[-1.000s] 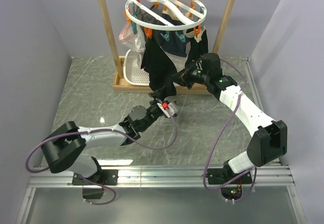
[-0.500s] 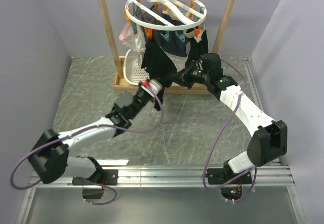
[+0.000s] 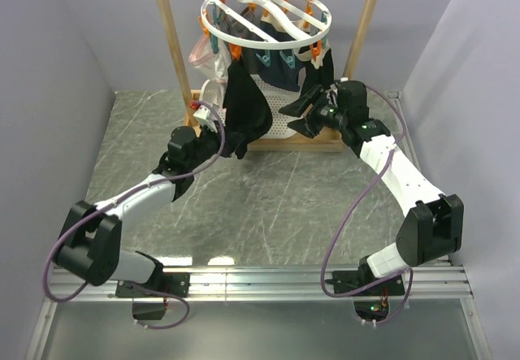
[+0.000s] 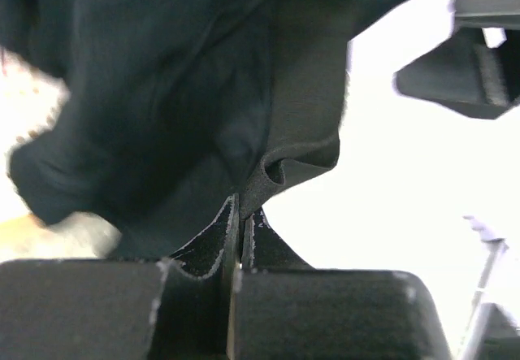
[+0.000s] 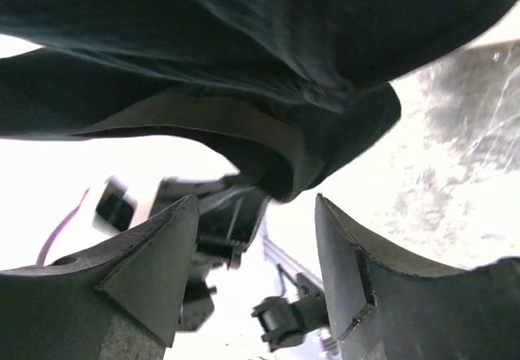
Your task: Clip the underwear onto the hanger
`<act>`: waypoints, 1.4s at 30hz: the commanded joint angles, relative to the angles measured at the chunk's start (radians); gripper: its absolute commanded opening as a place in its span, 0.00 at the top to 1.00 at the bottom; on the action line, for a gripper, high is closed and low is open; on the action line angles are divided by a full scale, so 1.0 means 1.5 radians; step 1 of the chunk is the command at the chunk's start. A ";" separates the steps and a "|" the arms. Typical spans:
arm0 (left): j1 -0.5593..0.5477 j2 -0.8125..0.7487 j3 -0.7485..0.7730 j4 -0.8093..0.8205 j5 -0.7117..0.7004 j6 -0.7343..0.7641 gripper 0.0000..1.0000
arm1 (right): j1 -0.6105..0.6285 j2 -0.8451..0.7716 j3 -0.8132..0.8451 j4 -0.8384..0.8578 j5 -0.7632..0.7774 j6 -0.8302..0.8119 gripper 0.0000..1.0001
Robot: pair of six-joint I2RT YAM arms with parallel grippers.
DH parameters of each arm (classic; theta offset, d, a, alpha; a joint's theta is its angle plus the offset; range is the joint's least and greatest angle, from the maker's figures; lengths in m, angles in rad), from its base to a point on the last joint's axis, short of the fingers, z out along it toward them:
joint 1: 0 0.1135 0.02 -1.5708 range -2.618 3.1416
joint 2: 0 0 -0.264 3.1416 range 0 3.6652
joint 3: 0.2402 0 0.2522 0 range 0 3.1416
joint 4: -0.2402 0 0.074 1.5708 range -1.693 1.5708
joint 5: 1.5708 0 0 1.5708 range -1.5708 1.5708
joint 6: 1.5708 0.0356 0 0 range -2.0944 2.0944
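Observation:
The black underwear (image 3: pixel 246 108) hangs from the round white hanger (image 3: pixel 218 2), under its orange and teal clips. My left gripper (image 3: pixel 228 142) is shut on the garment's lower edge, holding it out to the left. In the left wrist view the jaws (image 4: pixel 242 207) pinch a fold of the underwear (image 4: pixel 162 92). My right gripper (image 3: pixel 295 117) stands open just right of the hanging fabric, and nothing lies between its fingers. In the right wrist view the underwear (image 5: pixel 244 51) hangs just above the open gripper (image 5: pixel 256 218).
The hanger hangs from a wooden frame rack (image 3: pixel 174 51) at the back of the marble-patterned table. A white perforated basket (image 3: pixel 281 126) stands on the rack's base. A pale pink garment (image 3: pixel 199 51) hangs at the hanger's left side. Grey walls close both sides.
My left gripper shut on the underwear's lower end and carried it to the left toward the rack. My right gripper opened and let go of the fabric.

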 commanded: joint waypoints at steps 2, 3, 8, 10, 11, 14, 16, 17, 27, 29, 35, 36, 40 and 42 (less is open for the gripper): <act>0.040 0.052 0.026 0.031 0.076 -0.194 1.00 | -0.009 -0.036 0.003 0.055 -0.016 -0.080 0.33; 0.048 0.059 0.028 0.039 0.080 -0.212 1.00 | -0.009 -0.038 -0.002 0.061 -0.017 -0.085 0.33; 0.073 0.100 0.043 0.033 0.084 -0.247 1.00 | -0.015 -0.048 -0.023 0.072 -0.018 -0.099 0.33; 0.075 0.116 0.042 0.042 0.095 -0.247 1.00 | -0.016 -0.049 -0.033 0.078 -0.020 -0.099 0.33; 0.075 0.119 0.044 0.044 0.097 -0.246 0.98 | -0.017 -0.050 -0.034 0.081 -0.020 -0.100 0.34; 0.076 0.125 0.054 0.054 0.112 -0.231 0.92 | -0.017 -0.050 -0.031 0.078 -0.022 -0.109 0.33; 0.076 0.123 0.060 0.057 0.118 -0.216 0.84 | -0.019 -0.049 -0.030 0.077 -0.024 -0.112 0.33; 0.075 0.123 0.066 0.060 0.136 -0.210 0.82 | -0.021 -0.048 -0.030 0.078 -0.025 -0.116 0.33; 0.075 0.093 0.064 0.036 0.172 -0.111 0.62 | -0.027 -0.055 -0.037 0.079 -0.021 -0.152 0.33; 0.075 0.088 0.063 0.031 0.178 -0.091 0.57 | -0.029 -0.055 -0.038 0.075 -0.018 -0.163 0.33; 0.075 0.069 0.065 0.020 0.210 -0.020 0.41 | -0.029 -0.048 -0.040 0.070 -0.014 -0.197 0.33; 0.075 0.068 0.065 0.012 0.213 -0.003 0.39 | -0.029 -0.046 -0.039 0.070 -0.014 -0.200 0.33; 0.074 0.042 0.053 0.001 0.239 0.046 0.33 | -0.030 -0.045 -0.048 0.077 -0.013 -0.212 0.33; 0.075 0.031 0.048 -0.009 0.242 0.061 0.32 | -0.029 -0.048 -0.052 0.082 -0.013 -0.216 0.33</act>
